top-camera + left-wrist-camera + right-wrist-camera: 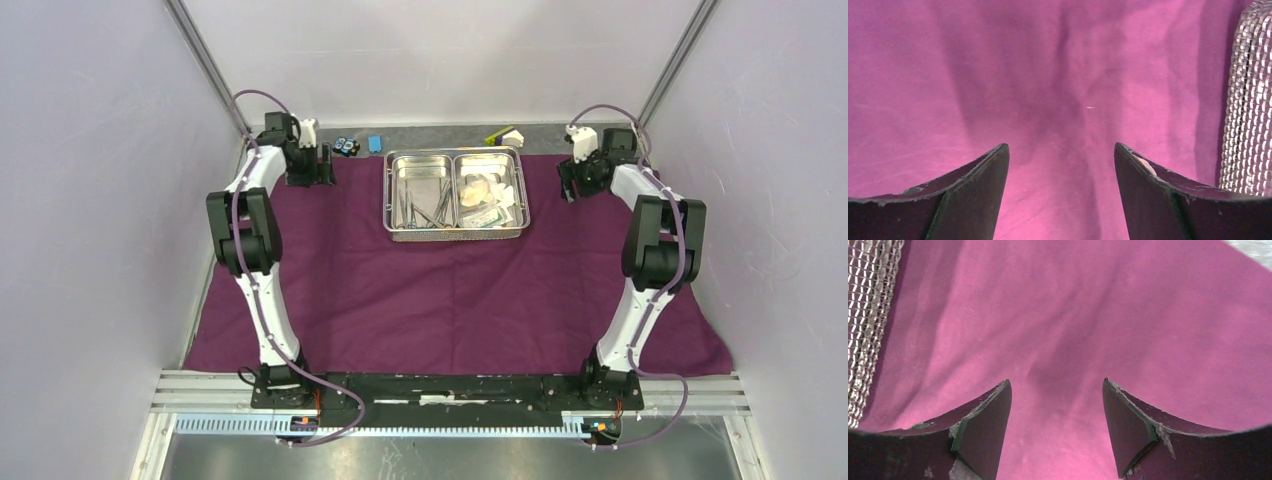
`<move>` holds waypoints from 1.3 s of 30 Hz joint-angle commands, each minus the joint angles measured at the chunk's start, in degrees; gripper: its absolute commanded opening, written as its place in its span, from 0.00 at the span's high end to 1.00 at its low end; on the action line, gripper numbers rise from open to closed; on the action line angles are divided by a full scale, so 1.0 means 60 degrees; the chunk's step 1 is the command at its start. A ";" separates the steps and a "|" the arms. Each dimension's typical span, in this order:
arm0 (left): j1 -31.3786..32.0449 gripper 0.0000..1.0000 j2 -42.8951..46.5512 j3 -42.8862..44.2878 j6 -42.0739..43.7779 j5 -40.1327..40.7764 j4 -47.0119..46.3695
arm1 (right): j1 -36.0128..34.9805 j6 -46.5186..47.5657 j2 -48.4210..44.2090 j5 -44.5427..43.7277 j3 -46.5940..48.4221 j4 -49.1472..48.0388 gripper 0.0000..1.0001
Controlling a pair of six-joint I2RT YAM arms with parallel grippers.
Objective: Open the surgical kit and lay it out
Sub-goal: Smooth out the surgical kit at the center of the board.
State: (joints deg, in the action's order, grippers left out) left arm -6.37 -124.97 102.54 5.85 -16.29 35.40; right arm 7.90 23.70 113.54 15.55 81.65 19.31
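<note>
The dark purple cloth [450, 300] lies spread flat over the table. The shiny two-compartment steel tray [456, 233] stands on it at the far middle. Its left compartment holds the tweezers and forceps [425, 208]; its right compartment holds white gauze and packets [487, 192]. My left gripper [312, 172] is open and empty over the cloth's far left corner, left of the tray. My right gripper [570, 182] is open and empty over the far right part, right of the tray. The left wrist view shows cloth [1048, 90] and the tray's mesh wall [1248, 100]. The right wrist view shows cloth [1098, 320] and the mesh wall [868, 315].
A small blue block [375, 143] and a dark object [345, 146] lie on the grey strip behind the cloth. A yellow-green and white piece [507, 134] lies behind the tray. White walls close in on both sides and at the back.
</note>
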 commanded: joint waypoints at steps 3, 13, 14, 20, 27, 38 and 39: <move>0.0632 0.19 -0.0199 0.0058 -0.0301 0.0148 -0.0245 | -0.0470 -0.0779 0.0704 0.0750 0.0597 -0.0219 0.26; 0.1239 0.31 -0.0711 0.0058 0.0135 0.1234 0.0074 | -0.0760 -0.1462 0.1404 0.1099 0.1019 -0.0264 0.26; 0.1263 0.34 -0.0741 0.0024 0.0142 0.1263 0.0070 | -0.0760 -0.1523 0.1415 0.1100 0.1040 -0.0306 0.26; 0.1324 0.44 -0.0895 -0.0046 0.0254 0.1346 0.0092 | -0.0760 -0.1607 0.1542 0.0999 0.1225 -0.0241 0.26; 0.1338 0.65 -0.1025 0.0076 0.0362 0.1458 0.0179 | -0.0790 -0.1607 0.1610 0.0437 0.1104 -0.0270 0.31; 0.1086 0.98 -0.1654 0.1013 0.0533 0.1705 0.0794 | -0.0790 -0.1355 0.1552 -0.0316 0.0920 -0.0437 0.63; 0.1079 0.98 -0.1647 0.1037 0.0530 0.1705 0.0805 | -0.0790 -0.1358 0.1625 -0.0341 0.1035 -0.0400 0.68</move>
State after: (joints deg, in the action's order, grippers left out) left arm 0.86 -131.90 107.48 7.25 -6.17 38.83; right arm 3.42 15.31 121.99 15.33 86.41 17.15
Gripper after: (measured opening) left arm 0.035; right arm 0.413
